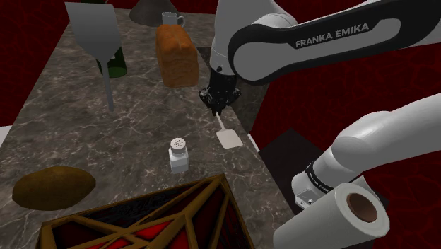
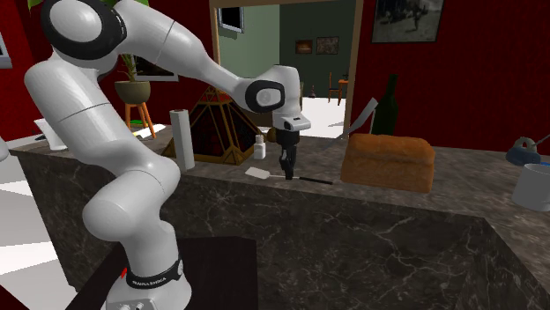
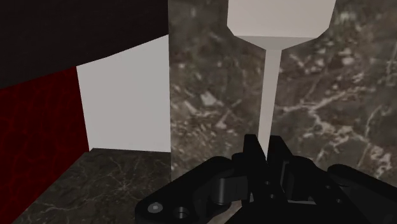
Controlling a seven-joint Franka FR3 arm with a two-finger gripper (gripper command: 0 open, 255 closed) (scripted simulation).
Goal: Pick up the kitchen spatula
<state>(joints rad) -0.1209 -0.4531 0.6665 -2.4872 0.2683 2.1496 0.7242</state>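
A small spatula with a white blade (image 1: 228, 139) and a thin dark handle lies on the dark marble counter (image 1: 85, 134), close to its edge by the stand. My gripper (image 1: 217, 105) points down and is shut on the handle just behind the blade. From the second exterior view, the blade (image 2: 258, 173) sticks out on one side of the gripper (image 2: 286, 170) and the dark handle on the other. In the wrist view the white blade (image 3: 280, 19) and its neck run from between the closed fingertips (image 3: 254, 149).
A bread loaf (image 1: 177, 56) stands beyond the gripper. A shaker (image 1: 179, 155), a brown lump (image 1: 53, 187) and a dark glass-panelled object (image 1: 141, 219) are nearer the camera. A big grey spatula (image 1: 95, 35), a green bottle (image 1: 116, 65) and a mug (image 1: 171, 19) are at the far side.
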